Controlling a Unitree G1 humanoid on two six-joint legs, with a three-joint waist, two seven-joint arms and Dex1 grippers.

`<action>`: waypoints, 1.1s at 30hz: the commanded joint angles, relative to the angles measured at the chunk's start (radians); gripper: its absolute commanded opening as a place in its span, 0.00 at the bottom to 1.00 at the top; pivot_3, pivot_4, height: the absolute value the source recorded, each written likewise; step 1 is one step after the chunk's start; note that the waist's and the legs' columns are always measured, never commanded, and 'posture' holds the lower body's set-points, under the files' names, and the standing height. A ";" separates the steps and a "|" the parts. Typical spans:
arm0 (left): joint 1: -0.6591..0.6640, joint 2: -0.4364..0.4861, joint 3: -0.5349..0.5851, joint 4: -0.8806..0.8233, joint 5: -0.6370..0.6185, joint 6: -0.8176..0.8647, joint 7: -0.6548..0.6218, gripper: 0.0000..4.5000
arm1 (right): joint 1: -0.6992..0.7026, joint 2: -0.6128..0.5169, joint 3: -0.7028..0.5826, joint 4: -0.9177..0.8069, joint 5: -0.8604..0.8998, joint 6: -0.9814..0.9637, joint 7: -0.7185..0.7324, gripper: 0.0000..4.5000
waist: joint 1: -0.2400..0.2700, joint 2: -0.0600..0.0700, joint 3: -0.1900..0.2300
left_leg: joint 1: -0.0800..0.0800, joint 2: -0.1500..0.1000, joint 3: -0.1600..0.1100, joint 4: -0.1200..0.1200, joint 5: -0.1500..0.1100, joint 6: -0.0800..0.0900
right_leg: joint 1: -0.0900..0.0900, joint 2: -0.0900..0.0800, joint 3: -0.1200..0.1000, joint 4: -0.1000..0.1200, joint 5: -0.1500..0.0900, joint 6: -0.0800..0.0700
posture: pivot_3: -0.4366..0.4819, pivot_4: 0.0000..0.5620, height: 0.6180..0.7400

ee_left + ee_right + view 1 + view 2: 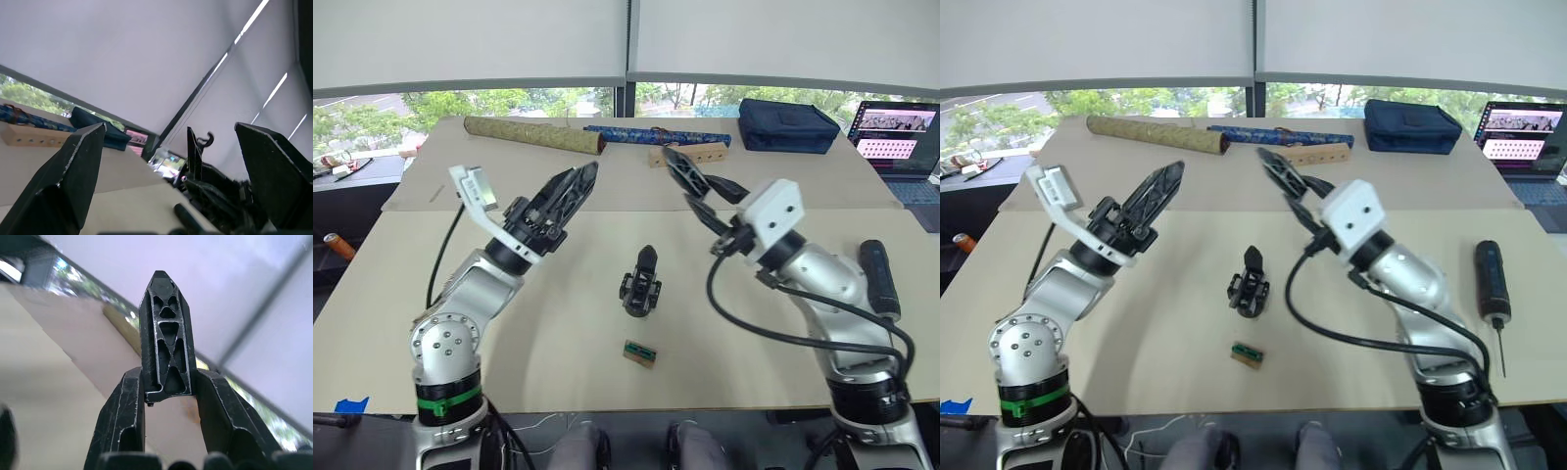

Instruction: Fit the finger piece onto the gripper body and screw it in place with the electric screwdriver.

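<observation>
The right gripper (166,387) pinches the finger piece (165,340), raised above the table (1156,333), beyond the gripper body (1249,283). The left gripper (570,191) is spread and empty. The electric screwdriver (1491,280) lies well right of the gripper body.
</observation>
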 commanded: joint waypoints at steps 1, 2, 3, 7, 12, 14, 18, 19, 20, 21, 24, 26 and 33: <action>-0.055 -0.020 -0.022 -0.014 -0.045 -0.007 0.063 1.00 | -0.051 0.050 0.031 -0.023 -0.028 -0.016 -0.022 0.24 | 0.000 0.000 0.000 | 0.000 0.000 0.000 0.000 0.000 0.000 | 0.000 0.000 0.000 0.000 0.000 0.000 | 0.48 0.27 1.00; -0.065 -0.022 -0.028 -0.009 -0.043 -0.008 0.065 1.00 | -0.060 0.061 0.045 -0.020 -0.034 -0.022 -0.015 0.24 | 0.000 0.000 0.000 | 0.000 -0.001 0.000 0.000 0.000 0.000 | 0.000 0.000 0.000 0.000 0.000 0.000 | 0.48 0.27 1.00; -0.073 -0.031 -0.034 -0.004 -0.046 -0.012 0.070 1.00 | -0.064 0.070 0.054 -0.018 -0.039 -0.024 -0.011 0.24 | 0.000 0.000 0.000 | 0.000 -0.002 0.000 0.000 0.000 0.000 | 0.000 0.000 0.000 0.000 0.000 0.000 | 0.48 0.27 1.00; -0.072 -0.055 -0.061 -0.006 -0.052 -0.009 0.071 1.00 | -0.072 0.080 0.061 -0.001 -0.049 -0.030 0.008 0.24 | 0.001 0.000 0.000 | 0.000 -0.001 0.000 0.000 0.001 -0.001 | 0.001 0.003 0.000 -0.001 0.000 0.000 | 0.48 0.27 1.00; -0.062 -0.091 -0.077 -0.011 -0.025 -0.038 0.080 1.00 | -0.057 0.078 0.062 -0.008 -0.057 -0.031 0.026 0.24 | 0.000 0.000 0.000 | 0.000 0.000 0.000 0.000 0.001 -0.002 | 0.001 0.004 0.000 -0.001 0.000 0.000 | 0.48 0.27 1.00; -0.055 -0.112 -0.081 -0.012 -0.020 -0.048 0.097 1.00 | -0.053 0.084 0.062 -0.011 -0.060 -0.027 0.025 0.24 | 0.000 0.000 0.000 | 0.000 0.000 0.000 0.000 0.002 -0.002 | 0.001 0.004 0.000 -0.001 0.000 -0.001 | 0.48 0.27 1.00; -0.037 -0.137 -0.089 -0.030 -0.011 -0.068 0.115 0.73 | -0.040 0.089 0.058 -0.018 -0.069 -0.019 0.022 0.24 | 0.000 0.000 0.000 | 0.001 0.000 0.000 0.000 0.002 -0.002 | 0.001 0.005 0.001 -0.001 0.000 -0.001 | 0.48 0.27 1.00; -0.036 -0.139 -0.090 -0.030 -0.012 -0.070 0.118 0.62 | -0.039 0.090 0.057 -0.018 -0.070 -0.019 0.022 0.24 | 0.000 0.000 0.000 | 0.000 0.000 0.000 0.000 0.002 -0.002 | 0.001 0.005 0.001 -0.001 0.000 -0.001 | 0.48 0.27 1.00; -0.034 -0.136 -0.093 -0.028 -0.015 -0.064 0.120 0.51 | -0.040 0.091 0.056 -0.016 -0.070 -0.021 0.022 0.24 | 0.000 0.000 0.000 | 0.000 0.000 0.000 0.000 0.002 -0.002 | 0.001 0.005 0.001 -0.001 0.000 -0.001 | 0.48 0.27 1.00; -0.033 -0.133 -0.097 -0.027 -0.014 -0.061 0.118 0.39 | -0.041 0.093 0.055 -0.015 -0.071 -0.024 0.022 0.24 | 0.000 0.000 0.000 | 0.000 0.000 0.000 0.000 0.002 -0.002 | 0.001 0.005 0.001 -0.001 0.000 -0.001 | 0.48 0.27 1.00; -0.035 -0.134 -0.100 -0.022 -0.017 -0.063 0.117 0.11 | -0.041 0.095 0.058 -0.015 -0.071 -0.031 0.029 0.24 | 0.000 0.000 0.000 | 0.000 0.000 0.000 0.000 0.002 -0.002 | 0.001 0.005 0.001 -0.001 0.000 -0.001 | 0.48 0.27 1.00; -0.039 -0.134 -0.099 -0.012 -0.031 -0.056 0.123 0.00 | -0.040 0.096 0.061 -0.018 -0.068 -0.035 0.036 0.24 | 0.000 0.000 0.000 | 0.000 0.000 0.000 0.000 0.002 -0.002 | 0.001 0.005 0.001 -0.001 0.000 -0.001 | 0.48 0.27 1.00; -0.051 -0.141 -0.073 0.007 -0.105 -0.060 0.118 0.00 | -0.028 0.103 0.031 -0.038 -0.003 -0.002 0.057 0.47 | 0.001 0.000 0.000 | 0.000 0.000 -0.001 0.000 0.002 -0.002 | 0.001 0.005 0.001 -0.001 0.000 -0.001 | 0.48 0.27 1.00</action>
